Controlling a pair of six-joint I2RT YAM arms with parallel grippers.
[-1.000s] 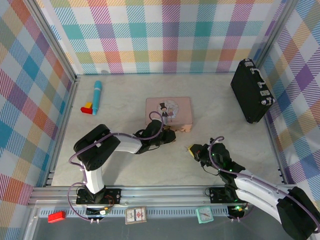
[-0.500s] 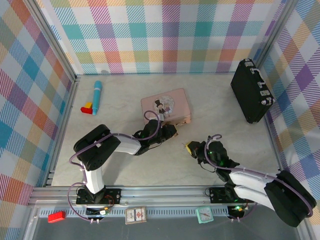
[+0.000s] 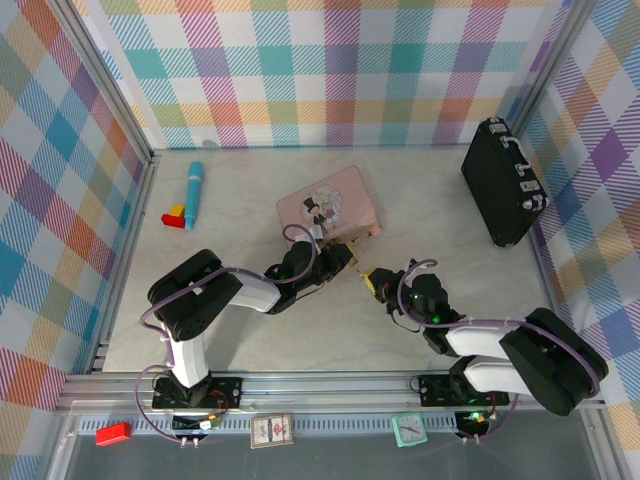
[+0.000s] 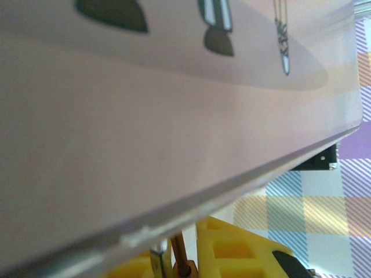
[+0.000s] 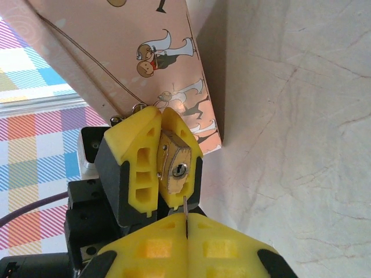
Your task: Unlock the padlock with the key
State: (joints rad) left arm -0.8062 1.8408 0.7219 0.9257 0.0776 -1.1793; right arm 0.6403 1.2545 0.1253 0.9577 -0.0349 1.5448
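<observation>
1. Left pincer [image 3: 343, 262]: clenched on the padlock [image 5: 174, 165]. It sits just off the near corner of the pink tin [image 3: 330, 205], low over the desk [image 3: 450, 250]. Its yellow fingers [image 5: 134, 168] flank the brass body on both sides.
2. Padlock: held off the desk between the two arms. In the right wrist view its keyhole face points straight at the right arm's camera. The body's long axis runs away from that camera, toward the left arm (shackle end mostly hidden, can't place it).
3. Key [image 5: 186, 207]: thin silver blade, with its long axis running from the right pincer toward the padlock, so roughly in line with the lock's axis. The tip is just beside the keyhole, slightly below it in that view. Touching the lock face or just short of it: cannot tell.
4. Right pincer [image 3: 376, 283]: clenched on the key, with the blade poking out where the fingertips meet. The padlock lies up and to the left of it in the top view, very near.
5. Judgement: insertion turns on lifting the tip a touch onto the slot, then pushing along the shared axis. The right arm is the one to move.
</observation>
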